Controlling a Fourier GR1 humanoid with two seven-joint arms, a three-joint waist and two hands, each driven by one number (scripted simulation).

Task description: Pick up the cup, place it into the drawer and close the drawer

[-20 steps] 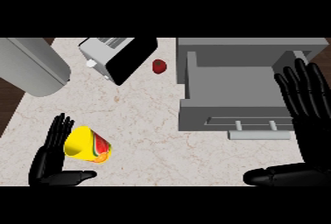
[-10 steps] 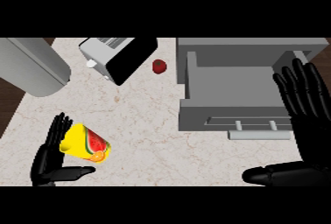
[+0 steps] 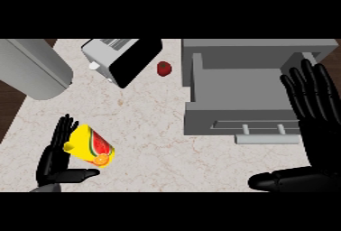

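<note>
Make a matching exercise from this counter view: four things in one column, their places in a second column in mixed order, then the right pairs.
Things:
1. cup
2. drawer
3. toaster
4. small red thing

Places:
A. far side of the counter, between the toaster and the drawer
B. near left, lying on its side beside the left hand
C. right half of the counter, open, with the right hand over its right edge
D. far side, left of centre

Pairs: 1-B, 2-C, 3-D, 4-A

Yellow cup [image 3: 90, 147] lying beside open left hand [image 3: 57, 159], grey drawer [image 3: 243, 101] open, right hand [image 3: 316, 113] resting
</note>
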